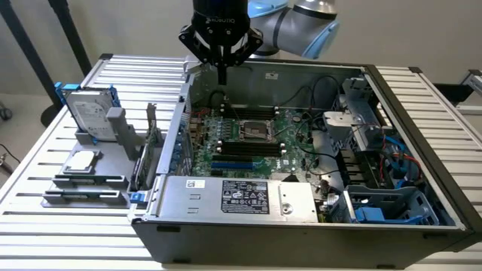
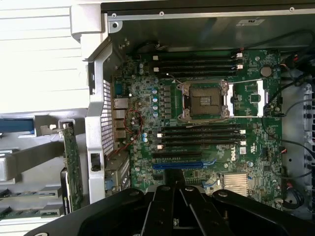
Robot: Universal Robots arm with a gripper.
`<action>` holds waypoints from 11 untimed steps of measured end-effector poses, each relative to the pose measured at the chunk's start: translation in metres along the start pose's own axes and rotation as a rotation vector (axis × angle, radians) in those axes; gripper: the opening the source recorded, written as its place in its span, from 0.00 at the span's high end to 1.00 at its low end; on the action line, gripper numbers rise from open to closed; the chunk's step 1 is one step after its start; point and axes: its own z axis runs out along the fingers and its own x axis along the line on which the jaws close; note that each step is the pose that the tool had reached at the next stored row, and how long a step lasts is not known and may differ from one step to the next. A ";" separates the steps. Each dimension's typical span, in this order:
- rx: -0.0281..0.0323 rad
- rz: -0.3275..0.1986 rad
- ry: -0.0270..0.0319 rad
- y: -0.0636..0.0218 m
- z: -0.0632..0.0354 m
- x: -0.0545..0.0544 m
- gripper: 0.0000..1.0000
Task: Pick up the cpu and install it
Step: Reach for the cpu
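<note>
Gripper (image 1: 222, 78) hangs over the motherboard of the open computer case (image 1: 301, 237). Black fingers clenched tip to tip, pointing straight down, nothing between them.

The cpu (image 1: 81, 161) is well apart from it, toward the exterior view's left. It lies flat, dull silver top up, in a matte grey moulded holder (image 1: 83, 183) on the white slatted metal counter (image 1: 45, 226). It is a thin square, so no long axis; its edges run roughly with the holder's.

Behind it a silver hard drive (image 1: 89, 116) stands upright in a blue frame.

Inside the case is a green motherboard (image 1: 249, 152) with rows of black slots. Its square metal-framed socket (image 1: 256, 131) is open; in the wrist view the socket (image 2: 205, 100) shows a dark centre.
</note>
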 end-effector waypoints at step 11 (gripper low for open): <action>0.0001 0.000 0.0000 -0.0009 -0.0003 0.012 0.89</action>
